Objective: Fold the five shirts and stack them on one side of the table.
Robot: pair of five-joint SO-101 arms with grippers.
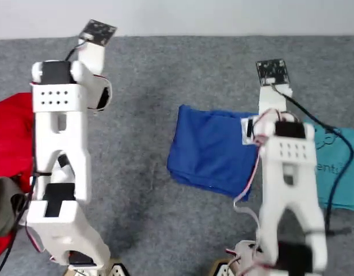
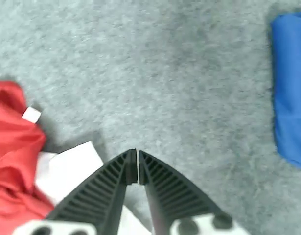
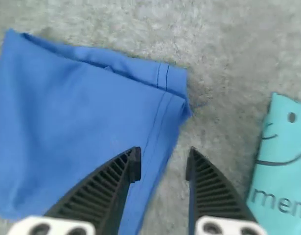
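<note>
A folded blue shirt (image 1: 210,148) lies in the middle of the grey table, also seen as the blue shirt (image 3: 77,132) under my right arm. My right gripper (image 3: 162,164) hangs open over its right edge, one finger above the cloth and one above bare table. A teal shirt (image 1: 338,164) with dark print lies at the right, partly under the right arm; the teal shirt (image 3: 282,171) shows beside the gripper. A red shirt (image 1: 12,144) is bunched at the left edge, the red shirt (image 2: 13,161) with a white label. My left gripper (image 2: 137,166) is shut, empty, above bare table.
An olive-grey garment (image 1: 4,207) lies on the red one at the left edge. The table (image 1: 142,92) is covered in grey carpet-like cloth. A flat white thing sits beside the left gripper. A pale wall runs along the back.
</note>
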